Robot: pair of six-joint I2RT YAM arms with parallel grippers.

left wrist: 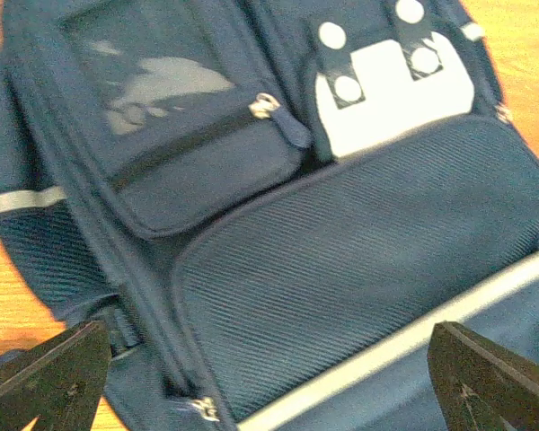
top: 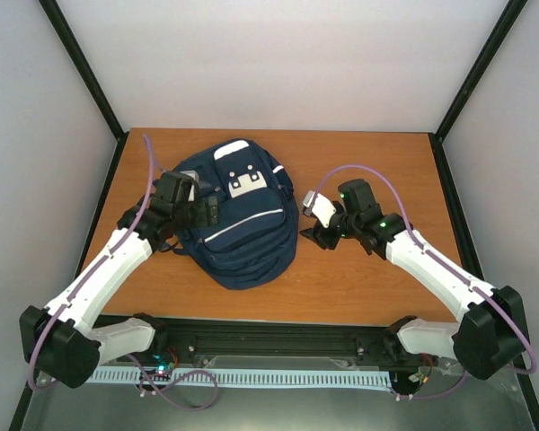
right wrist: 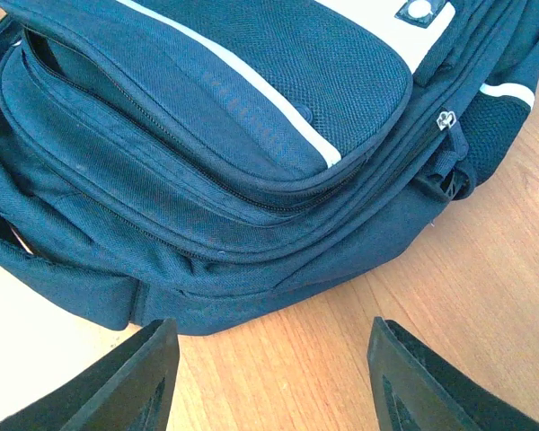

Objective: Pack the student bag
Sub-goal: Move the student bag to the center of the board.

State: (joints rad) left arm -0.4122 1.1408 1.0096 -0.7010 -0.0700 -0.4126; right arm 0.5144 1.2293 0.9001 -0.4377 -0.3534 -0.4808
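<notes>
Top external, student bag [top: 247,235] under splayed left gripper [left wrist: 269,334], right gripper [right wrist: 271,328] beside it, jaws parted, empty.

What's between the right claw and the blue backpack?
Only a bare strip of table lies between the right gripper and the student bag. The right wrist view shows it.

Navy blue student bag [top: 247,235], lying flat and front-up on the desk [top: 368,287], left of the desk's middle, top end toward its near edge, thin white stripes, front zip pockets, white studded patch near bottom
</notes>
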